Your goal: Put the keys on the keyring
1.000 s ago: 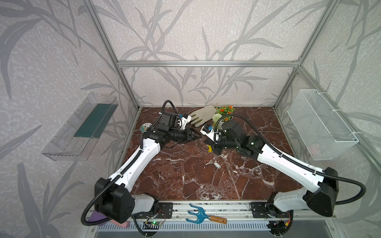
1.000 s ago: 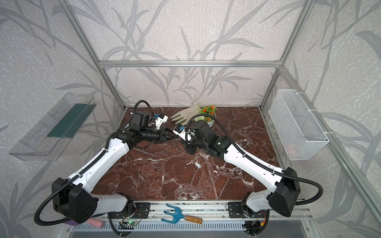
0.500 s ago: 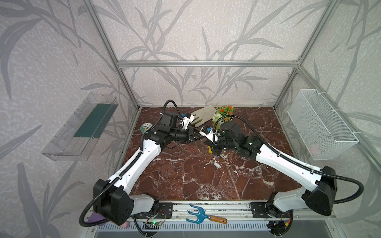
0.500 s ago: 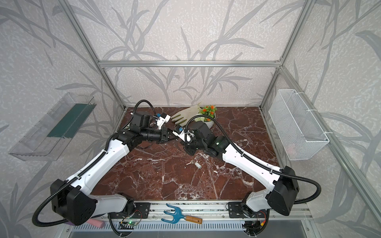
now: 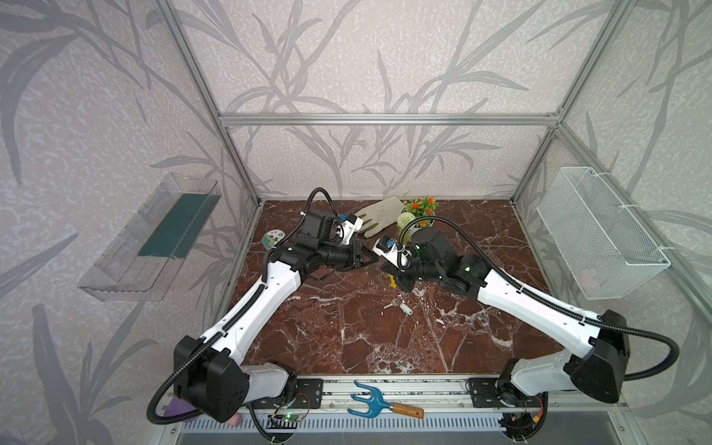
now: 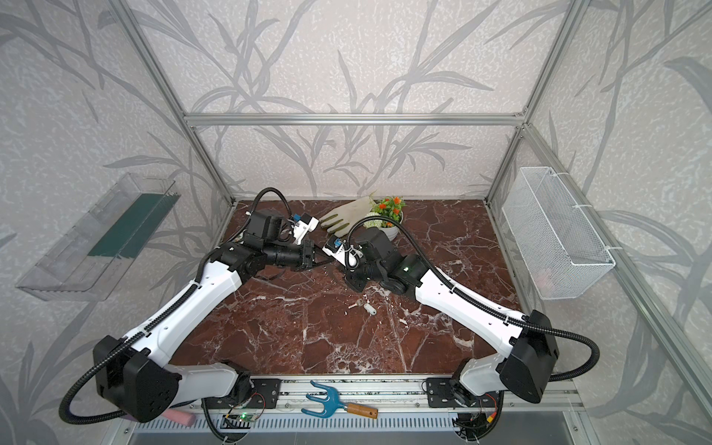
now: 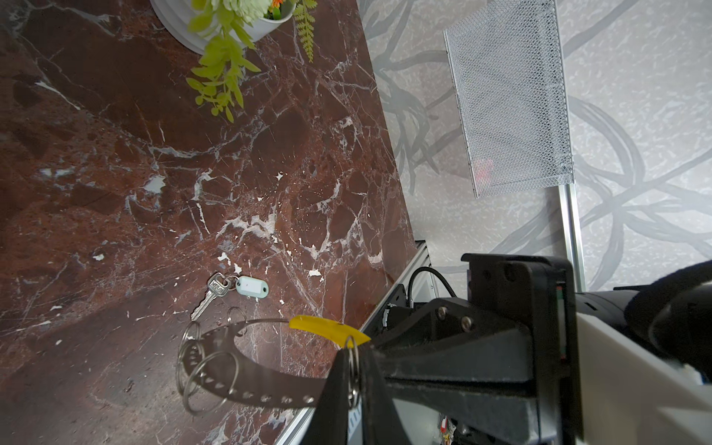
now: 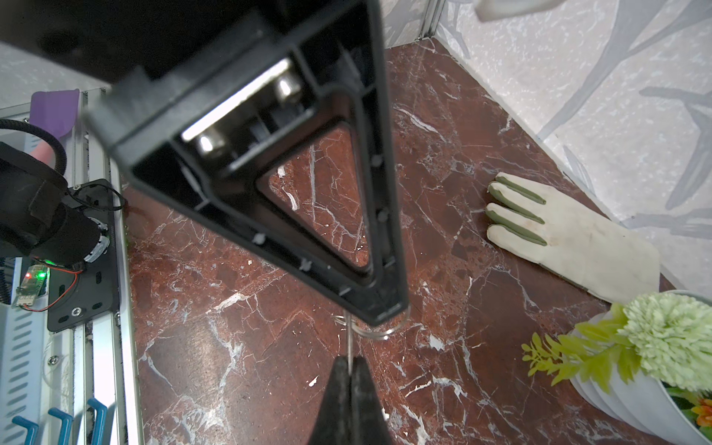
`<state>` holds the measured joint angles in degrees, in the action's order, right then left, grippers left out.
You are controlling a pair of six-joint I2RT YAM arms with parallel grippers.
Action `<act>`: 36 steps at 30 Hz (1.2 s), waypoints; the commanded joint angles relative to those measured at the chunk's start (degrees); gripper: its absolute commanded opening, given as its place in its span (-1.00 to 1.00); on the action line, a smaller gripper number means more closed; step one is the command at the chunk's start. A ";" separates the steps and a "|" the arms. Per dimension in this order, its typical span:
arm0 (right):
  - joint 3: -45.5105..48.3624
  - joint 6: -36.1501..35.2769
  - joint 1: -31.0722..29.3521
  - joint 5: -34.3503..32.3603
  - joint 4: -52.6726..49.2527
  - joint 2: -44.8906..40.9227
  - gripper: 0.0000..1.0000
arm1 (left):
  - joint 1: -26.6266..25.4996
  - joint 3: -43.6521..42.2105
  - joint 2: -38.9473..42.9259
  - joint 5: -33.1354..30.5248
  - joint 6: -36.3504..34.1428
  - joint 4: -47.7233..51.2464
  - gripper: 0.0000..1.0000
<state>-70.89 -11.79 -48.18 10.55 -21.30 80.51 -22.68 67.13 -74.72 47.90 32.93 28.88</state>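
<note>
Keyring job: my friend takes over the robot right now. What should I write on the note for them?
Left gripper: shut on the keyring, right by its yellow sleeve.
Right gripper: shut on the keyring's thin wire, so the hoop hangs between the two arms, off the table.
Keys with their white tag: lying loose on the table, apart from both grippers.
Done: keyring picked up.
Left: pick up the keys and thread them onto the keyring.
</note>
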 commanded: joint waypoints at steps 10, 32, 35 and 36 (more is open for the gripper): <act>1.03 4.39 0.11 0.16 4.72 -2.63 -1.00 | -2.30 0.37 4.79 -10.33 -3.18 3.20 -1.00; 1.10 13.40 0.11 9.90 8.55 -3.31 -0.99 | -6.79 -6.78 9.85 -21.64 -2.17 -11.30 -1.00; 1.31 15.12 0.37 7.92 8.90 -3.30 -0.73 | -6.81 -9.69 11.85 -20.65 -0.04 -18.99 -1.00; 1.53 15.92 0.89 7.78 9.32 -3.49 -0.67 | -6.85 -10.44 12.42 -20.39 0.17 -21.24 -1.00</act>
<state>-69.69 1.72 -47.51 16.86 -16.10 79.50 -29.30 58.43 -63.96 28.01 31.62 16.45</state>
